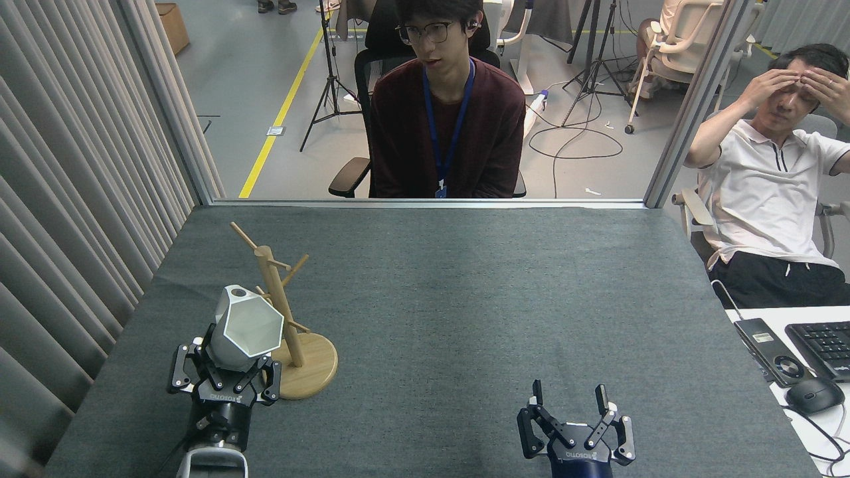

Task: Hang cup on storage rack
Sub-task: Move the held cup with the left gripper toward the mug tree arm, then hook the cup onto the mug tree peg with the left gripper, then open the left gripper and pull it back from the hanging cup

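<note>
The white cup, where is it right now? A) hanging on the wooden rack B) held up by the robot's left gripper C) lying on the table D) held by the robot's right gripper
B: the left gripper is shut around the base of the cup, holding it up beside the storage rack, while the right gripper is open and empty.

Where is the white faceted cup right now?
Head view, near left: the white faceted cup sits in the left gripper, raised against the light wooden mug tree.

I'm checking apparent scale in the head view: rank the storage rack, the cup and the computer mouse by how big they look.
1. storage rack
2. cup, though it is nearer the camera
3. computer mouse
</note>
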Robot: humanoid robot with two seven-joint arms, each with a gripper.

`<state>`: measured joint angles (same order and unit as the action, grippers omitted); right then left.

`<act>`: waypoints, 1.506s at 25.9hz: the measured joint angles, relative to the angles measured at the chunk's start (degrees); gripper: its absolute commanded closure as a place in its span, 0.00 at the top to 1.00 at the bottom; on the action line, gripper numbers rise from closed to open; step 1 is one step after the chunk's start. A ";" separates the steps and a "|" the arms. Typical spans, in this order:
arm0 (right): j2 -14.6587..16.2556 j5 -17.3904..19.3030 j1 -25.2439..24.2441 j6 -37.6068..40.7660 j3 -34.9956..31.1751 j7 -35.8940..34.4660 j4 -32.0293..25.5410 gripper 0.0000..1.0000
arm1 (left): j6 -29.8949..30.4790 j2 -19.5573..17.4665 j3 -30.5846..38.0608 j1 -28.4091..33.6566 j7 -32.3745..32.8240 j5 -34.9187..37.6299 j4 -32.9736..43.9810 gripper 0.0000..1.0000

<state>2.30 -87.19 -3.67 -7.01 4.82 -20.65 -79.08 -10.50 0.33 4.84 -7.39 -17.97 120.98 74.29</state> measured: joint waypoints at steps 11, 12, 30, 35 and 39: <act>0.41 0.09 0.04 0.60 -0.33 -0.08 -0.02 0.98 | 0.14 0.00 -0.40 -0.95 -0.67 0.04 -1.26 0.99; 0.34 0.09 0.01 0.61 -0.33 -0.11 -0.01 0.98 | 0.25 0.00 -0.48 -0.93 -1.00 0.02 -1.24 0.99; -0.11 0.09 0.29 0.49 -0.34 -0.19 0.00 0.98 | 0.65 -0.03 -4.46 2.38 -1.59 0.03 -0.31 0.99; -0.03 0.14 0.33 0.49 -0.41 -0.19 -0.02 0.98 | 0.58 -0.09 -4.47 3.40 -1.59 -0.05 0.01 0.99; 0.18 0.17 0.47 0.49 -0.42 -0.19 -0.02 0.98 | 0.57 -0.20 -4.47 5.24 -1.60 -0.18 0.55 0.99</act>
<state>2.47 -87.02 -3.20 -6.51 4.40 -20.85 -79.10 -9.93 0.13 0.37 -2.15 -19.57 120.79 74.84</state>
